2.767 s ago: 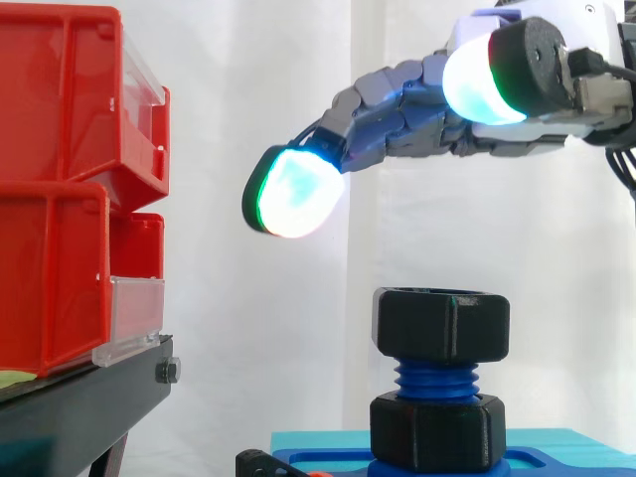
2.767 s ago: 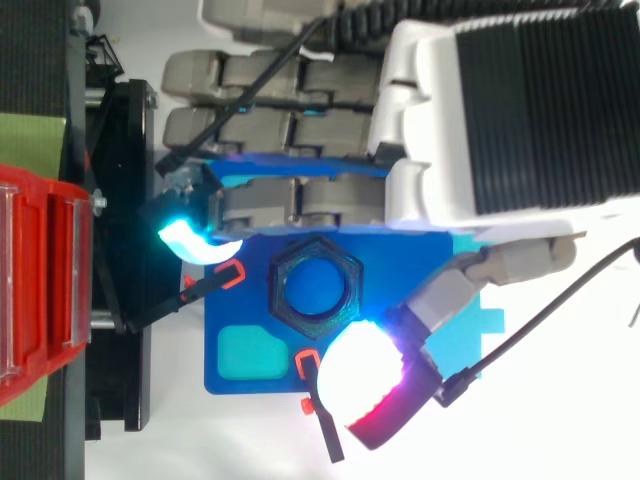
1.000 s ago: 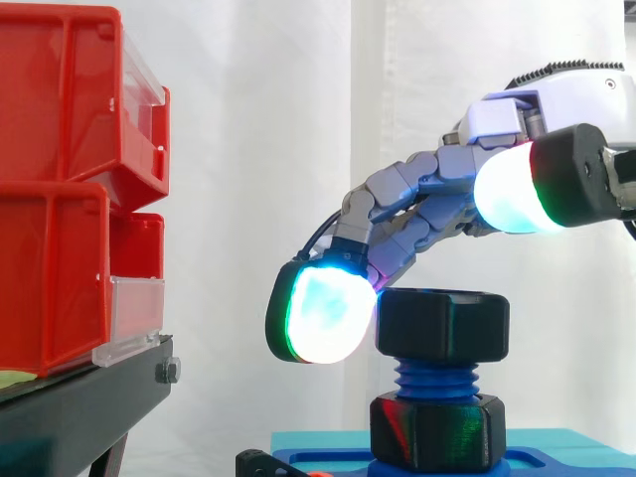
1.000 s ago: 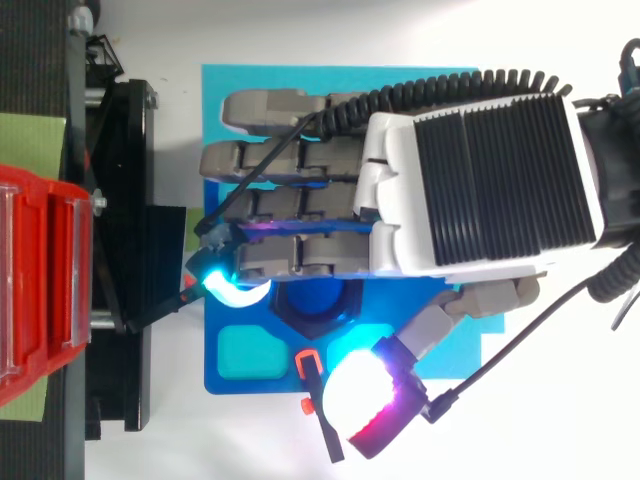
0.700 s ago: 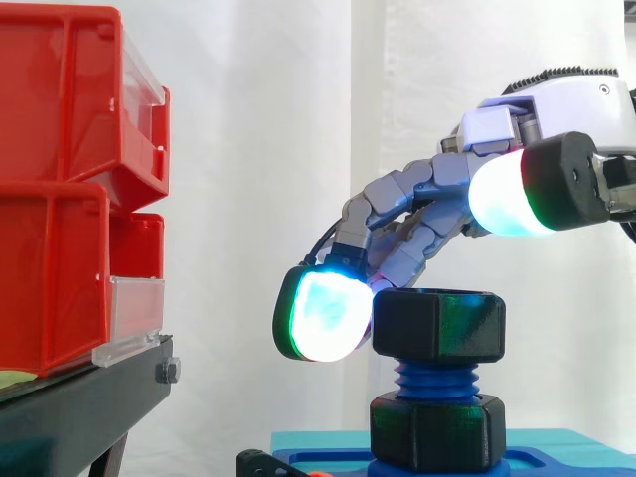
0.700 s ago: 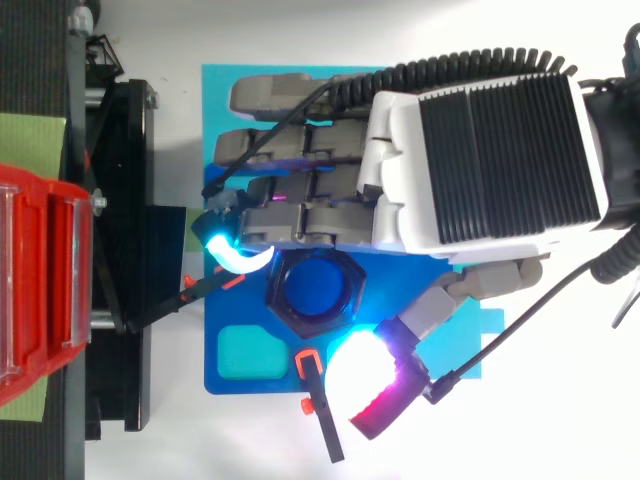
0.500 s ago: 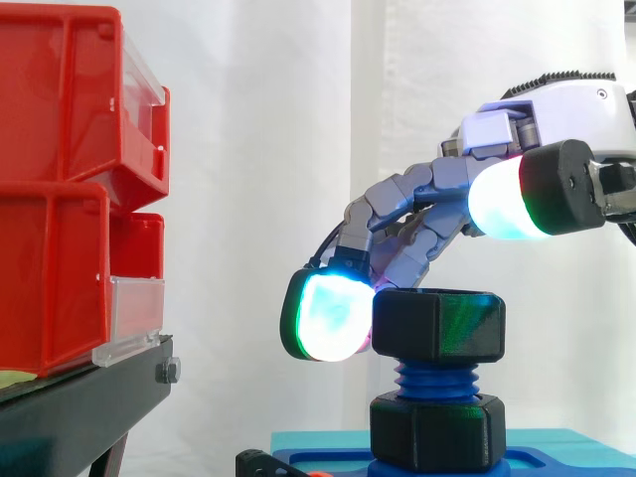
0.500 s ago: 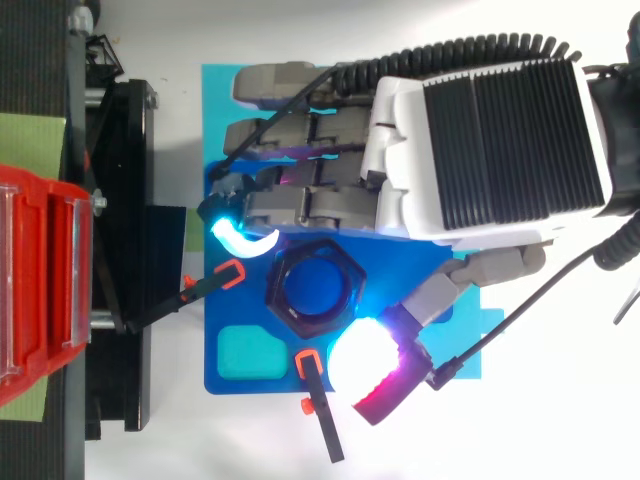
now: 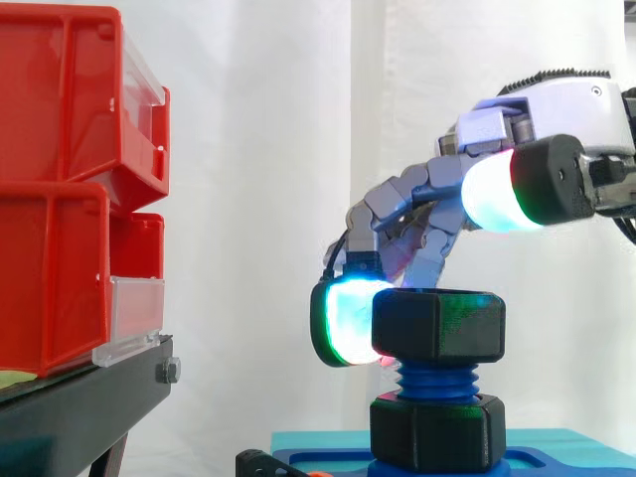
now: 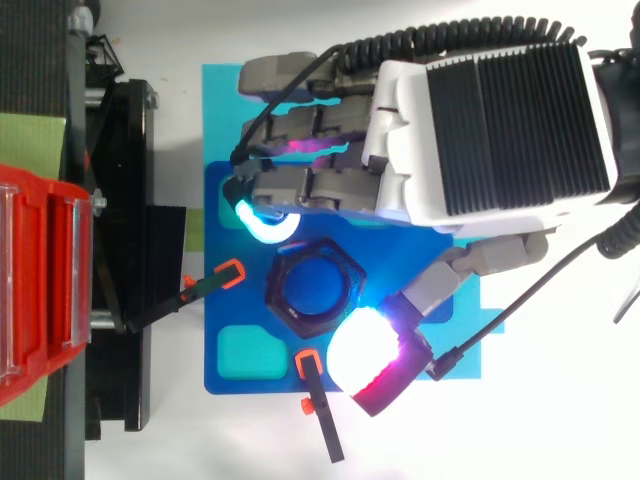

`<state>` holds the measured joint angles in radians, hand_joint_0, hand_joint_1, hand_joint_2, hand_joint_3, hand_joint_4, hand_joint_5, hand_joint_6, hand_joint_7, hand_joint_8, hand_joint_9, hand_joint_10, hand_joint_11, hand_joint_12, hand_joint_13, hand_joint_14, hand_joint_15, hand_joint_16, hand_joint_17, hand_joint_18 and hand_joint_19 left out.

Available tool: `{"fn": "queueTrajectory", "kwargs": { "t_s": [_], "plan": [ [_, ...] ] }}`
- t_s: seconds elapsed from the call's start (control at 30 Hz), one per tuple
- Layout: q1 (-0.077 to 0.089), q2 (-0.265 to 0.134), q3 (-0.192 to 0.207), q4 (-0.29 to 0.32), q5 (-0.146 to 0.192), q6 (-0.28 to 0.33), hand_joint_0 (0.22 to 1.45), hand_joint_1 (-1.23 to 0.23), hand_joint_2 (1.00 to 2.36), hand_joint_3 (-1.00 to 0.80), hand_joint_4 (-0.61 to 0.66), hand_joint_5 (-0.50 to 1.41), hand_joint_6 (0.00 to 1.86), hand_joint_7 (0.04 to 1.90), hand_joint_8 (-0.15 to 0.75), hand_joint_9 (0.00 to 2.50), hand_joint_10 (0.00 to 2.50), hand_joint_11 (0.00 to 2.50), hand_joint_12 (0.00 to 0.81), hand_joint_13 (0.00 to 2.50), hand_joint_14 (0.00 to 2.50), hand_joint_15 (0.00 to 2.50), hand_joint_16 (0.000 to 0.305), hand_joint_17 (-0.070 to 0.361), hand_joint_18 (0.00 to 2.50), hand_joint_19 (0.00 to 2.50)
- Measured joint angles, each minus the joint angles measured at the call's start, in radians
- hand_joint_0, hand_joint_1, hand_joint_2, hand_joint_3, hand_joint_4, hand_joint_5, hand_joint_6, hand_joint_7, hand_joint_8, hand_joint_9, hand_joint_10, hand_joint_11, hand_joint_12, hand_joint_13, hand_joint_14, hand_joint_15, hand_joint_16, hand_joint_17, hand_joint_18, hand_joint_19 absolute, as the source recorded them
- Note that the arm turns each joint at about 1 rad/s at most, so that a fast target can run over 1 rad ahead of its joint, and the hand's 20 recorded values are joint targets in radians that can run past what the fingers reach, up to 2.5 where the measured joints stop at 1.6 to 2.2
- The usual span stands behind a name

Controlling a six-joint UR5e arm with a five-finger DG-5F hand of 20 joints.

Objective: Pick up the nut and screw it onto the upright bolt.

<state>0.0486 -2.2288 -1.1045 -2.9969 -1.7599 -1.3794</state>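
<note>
Atop the bolt (image 9: pixel 435 380) at the base's (image 10: pixel 400 250) middle: nut (image 9: pixel 438 325) touching the hand's (image 10: pixel 480 120) curled fingers (image 9: pixel 343 320), nothing pinched, thumb (image 9: pixel 492 191) above.

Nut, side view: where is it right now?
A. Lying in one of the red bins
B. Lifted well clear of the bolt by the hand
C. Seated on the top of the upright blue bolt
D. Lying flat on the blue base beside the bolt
C: the nut sits level on the top of the blue bolt, with bare thread showing just below it.
</note>
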Motion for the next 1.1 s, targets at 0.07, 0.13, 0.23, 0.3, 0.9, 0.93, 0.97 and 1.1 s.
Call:
{"fn": "queueTrajectory", "kwargs": {
  "t_s": [0.07, 0.13, 0.23, 0.3, 0.9, 0.93, 0.97, 1.1],
  "plan": [
    [-0.001, 0.000, 0.008, -0.001, -0.002, 0.000, 0.49, -0.20, 1.00, -0.50, 0.31, 0.03, 0.51, 1.04, 0.283, 1.16, 0.00, 0.00, 0.290, 0.73, 0.00, 0.00, 0.032, 0.071, 0.32, 0.00],
    [-0.003, 0.000, 0.016, -0.002, -0.005, 0.000, 0.49, -0.20, 1.00, -0.50, 0.30, 0.04, 0.51, 1.08, 0.268, 1.21, 0.00, 0.00, 0.282, 0.76, 0.00, 0.00, 0.031, 0.069, 0.34, 0.00],
    [-0.006, 0.000, 0.030, -0.003, -0.012, 0.000, 0.49, -0.20, 1.00, -0.50, 0.31, 0.02, 0.50, 1.01, 0.279, 1.18, 0.00, 0.00, 0.286, 0.76, 0.00, 0.00, 0.030, 0.068, 0.34, 0.00],
    [-0.007, 0.000, 0.040, -0.006, -0.016, 0.000, 0.49, -0.20, 1.00, -0.50, 0.31, -0.03, 0.50, 0.88, 0.285, 1.08, 0.00, 0.00, 0.294, 0.72, 0.00, 0.00, 0.032, 0.071, 0.31, 0.00],
    [0.001, 0.000, 0.073, -0.019, -0.038, -0.013, 0.43, -0.19, 1.00, -0.50, 0.17, -0.15, 0.50, 0.67, 0.233, 0.17, 0.00, 0.00, 0.377, 0.00, 0.00, 0.00, 0.059, 0.132, 0.00, 0.00],
    [0.003, 0.000, 0.068, -0.020, -0.038, -0.013, 0.42, -0.19, 1.00, -0.50, 0.17, -0.15, 0.50, 0.67, 0.233, 0.17, 0.00, 0.00, 0.377, 0.00, 0.00, 0.00, 0.059, 0.132, 0.00, 0.00],
    [0.005, 0.000, 0.061, -0.019, -0.038, -0.012, 0.42, -0.19, 1.00, -0.50, 0.17, -0.15, 0.50, 0.67, 0.234, 0.17, 0.00, 0.00, 0.378, 0.00, 0.00, 0.00, 0.059, 0.132, 0.00, 0.00],
    [0.012, -0.001, 0.038, -0.008, -0.037, -0.005, 0.42, -0.19, 1.00, -0.50, 0.17, -0.15, 0.50, 0.67, 0.239, 0.20, 0.00, 0.00, 0.380, 0.00, 0.00, 0.00, 0.059, 0.132, 0.00, 0.00]
  ]
}}
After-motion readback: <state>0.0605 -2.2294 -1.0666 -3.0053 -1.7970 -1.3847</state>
